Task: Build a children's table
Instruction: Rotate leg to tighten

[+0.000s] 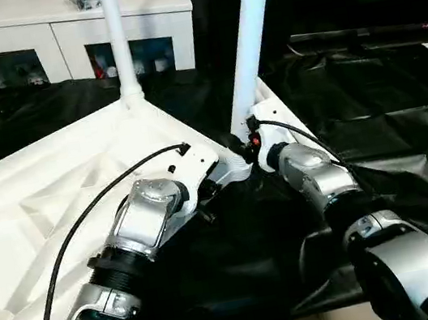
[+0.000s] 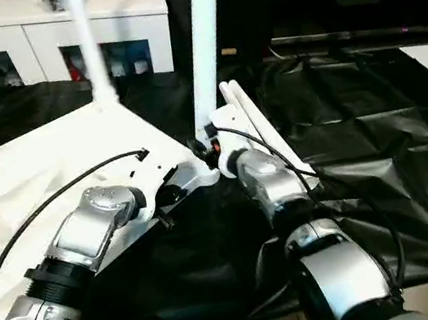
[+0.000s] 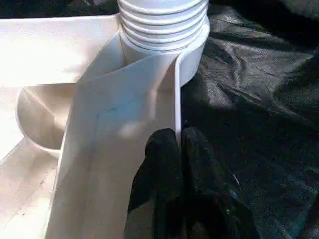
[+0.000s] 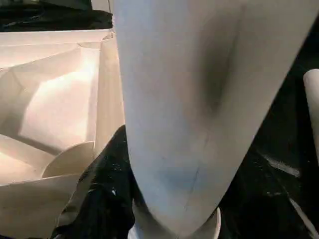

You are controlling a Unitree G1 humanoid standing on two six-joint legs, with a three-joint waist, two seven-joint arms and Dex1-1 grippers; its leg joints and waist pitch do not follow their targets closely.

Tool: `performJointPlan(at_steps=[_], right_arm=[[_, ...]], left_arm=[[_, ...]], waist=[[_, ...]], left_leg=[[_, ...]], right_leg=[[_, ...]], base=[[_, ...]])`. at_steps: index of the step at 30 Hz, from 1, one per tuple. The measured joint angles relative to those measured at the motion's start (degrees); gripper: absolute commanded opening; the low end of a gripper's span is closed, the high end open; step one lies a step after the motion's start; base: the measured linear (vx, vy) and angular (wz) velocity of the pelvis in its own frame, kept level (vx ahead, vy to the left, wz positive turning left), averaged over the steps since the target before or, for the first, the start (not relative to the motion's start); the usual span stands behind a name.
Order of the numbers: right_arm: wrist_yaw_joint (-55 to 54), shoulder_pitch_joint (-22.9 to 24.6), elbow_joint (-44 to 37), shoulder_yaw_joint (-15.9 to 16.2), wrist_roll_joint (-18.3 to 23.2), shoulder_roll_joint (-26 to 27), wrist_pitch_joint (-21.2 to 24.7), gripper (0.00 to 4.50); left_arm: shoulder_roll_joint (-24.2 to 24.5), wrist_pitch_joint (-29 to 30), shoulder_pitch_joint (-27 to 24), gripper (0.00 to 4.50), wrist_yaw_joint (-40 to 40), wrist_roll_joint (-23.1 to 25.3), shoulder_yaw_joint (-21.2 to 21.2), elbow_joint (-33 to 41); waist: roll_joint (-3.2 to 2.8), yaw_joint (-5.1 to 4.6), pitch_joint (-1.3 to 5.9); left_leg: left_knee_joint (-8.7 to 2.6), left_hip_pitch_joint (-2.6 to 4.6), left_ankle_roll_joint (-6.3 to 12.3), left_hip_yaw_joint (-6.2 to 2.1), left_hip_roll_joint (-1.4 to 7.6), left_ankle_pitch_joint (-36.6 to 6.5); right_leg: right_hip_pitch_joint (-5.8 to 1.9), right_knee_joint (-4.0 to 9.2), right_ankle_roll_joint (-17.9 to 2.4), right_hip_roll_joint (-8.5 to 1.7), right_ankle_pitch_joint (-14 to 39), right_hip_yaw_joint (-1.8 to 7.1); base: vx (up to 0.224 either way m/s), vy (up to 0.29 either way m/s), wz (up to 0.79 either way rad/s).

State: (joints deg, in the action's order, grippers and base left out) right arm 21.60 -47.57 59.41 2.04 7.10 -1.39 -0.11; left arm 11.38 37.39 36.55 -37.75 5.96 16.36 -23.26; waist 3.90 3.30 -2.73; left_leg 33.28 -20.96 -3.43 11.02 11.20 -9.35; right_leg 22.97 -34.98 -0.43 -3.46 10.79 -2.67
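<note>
Two-point hold recorded on the upturned children's table (image 1: pixel 33 207). Found the left gripper (image 3: pixel 175 137) pinched almost fully closed on the thin rim wall of the white plastic tabletop (image 3: pixel 124 149), near one rounded corner socket (image 3: pixel 192 59). Found the right gripper (image 1: pixel 253 143) about half open, with one black finger (image 4: pixel 102 199) set against the near white tapered tubular leg (image 1: pixel 251 30) low down, apparently clamped around it. Judged the step in hand to be seating this leg in that socket.

Judged advisable, for a sound result:
- to keep the rim pinned, preventing any slide on the black plastic sheet (image 1: pixel 389 122);
- to keep the leg in line with the socket, never canted;
- to turn or press it home, down to a flush ringed collar (image 3: pixel 164 20);
- to let go only after a check for wobble.

Noted the table lying upside down on the sheet, ribbed underside up, all white. Noted a far white leg (image 1: pixel 119 44) upright in its own corner. Noted a loose white leg (image 2: pixel 250 117) lying on the sheet just beside the right forearm. Could not tell the seating depth of the near leg.
</note>
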Motion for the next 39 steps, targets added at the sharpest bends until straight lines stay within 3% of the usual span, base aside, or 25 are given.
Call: performJointPlan(at_steps=[13, 14, 16, 18, 23, 30, 33, 39], right_arm=[[-0.2, -1.6, 2.0, -1.1, -0.5, 0.8, 0.0, 1.86], [-0.2, -1.6, 2.0, -1.2, -0.5, 0.8, 0.0, 2.21], [0.0, -1.6, 2.1, -1.6, -0.5, 0.9, 0.0, 2.21], [0.4, -1.7, 2.1, -1.9, -0.5, 1.0, 0.0, 2.61], [2.6, -1.5, 3.7, -2.5, -0.1, 0.8, 0.2, 3.04], [8.3, -1.4, 2.5, -2.6, 0.0, -0.3, 0.6, 3.69], [12.6, -0.4, 0.6, -1.4, -0.3, -2.1, 0.9, 3.69], [22.9, 2.4, -3.4, 0.9, -0.8, -5.9, 1.3, 3.69]], left_arm=[[0.1, 2.2, 0.1, 0.00, 0.8, 0.0, -0.3, 1.0], [0.1, 2.2, 0.1, 0.00, 0.8, -0.1, -0.3, 1.0], [0.2, 2.0, 0.1, 0.00, 0.8, -0.1, -0.3, 1.0], [0.7, 1.1, 0.0, 0.00, 0.3, -0.3, -0.2, 0.9], [2.2, -1.7, -0.1, 0.00, -1.5, -0.7, -0.1, 0.9], [4.0, -4.5, -0.2, 0.00, -4.0, -1.2, -0.2, 1.1], [5.2, -5.7, -0.6, 0.00, -6.1, -1.9, -0.1, 2.1], [8.1, -9.3, -2.4, 0.00, -11.3, -2.7, -0.1, 3.4]], waist=[[-0.03, -0.32, -0.02], [-0.03, -0.33, -0.02], [-0.04, -0.34, -0.03], [-0.07, -0.40, -0.07], [-0.45, -0.29, -0.37], [-0.52, 0.12, -0.42], [-0.57, 0.30, -0.45], [-0.74, 1.16, -0.57]], left_leg=[[-0.09, 0.00, 0.00, 0.00, 0.00, 0.0], [-0.10, -0.01, 0.00, 0.00, 0.00, 0.0], [-0.10, -0.01, 0.00, 0.00, 0.00, 0.0], [-0.11, -0.09, 0.00, 0.00, 0.00, 0.0], [-0.13, -0.39, -0.01, 0.03, -0.01, 0.0], [-0.31, -0.60, -0.03, 0.09, 0.02, 0.0], [-0.30, -1.10, -0.01, 0.12, 0.03, 0.0], [-0.25, -1.06, 0.01, 0.14, 0.06, 0.0]], right_leg=[[0.12, 0.05, 0.0, 0.01, 0.0, -0.01], [0.12, 0.04, 0.0, 0.01, 0.0, -0.01], [0.14, 0.05, 0.0, 0.01, 0.0, -0.02], [0.22, 0.05, 0.0, 0.01, 0.0, -0.01], [0.48, 0.05, -0.1, 0.01, -0.1, 0.01], [0.75, 0.04, -0.5, 0.04, -0.5, 0.00], [1.14, 0.06, -0.5, 0.04, -0.5, -0.03], [1.06, 0.06, -0.6, 0.03, -0.4, -0.03]], base=[[0.000, 0.000, 0.00], [0.000, 0.000, 0.00], [0.000, 0.000, 0.00], [0.000, 0.000, 0.00], [0.000, 0.000, 0.00], [0.000, 0.000, 0.00], [0.000, 0.000, 0.00], [0.000, 0.000, 0.00]])
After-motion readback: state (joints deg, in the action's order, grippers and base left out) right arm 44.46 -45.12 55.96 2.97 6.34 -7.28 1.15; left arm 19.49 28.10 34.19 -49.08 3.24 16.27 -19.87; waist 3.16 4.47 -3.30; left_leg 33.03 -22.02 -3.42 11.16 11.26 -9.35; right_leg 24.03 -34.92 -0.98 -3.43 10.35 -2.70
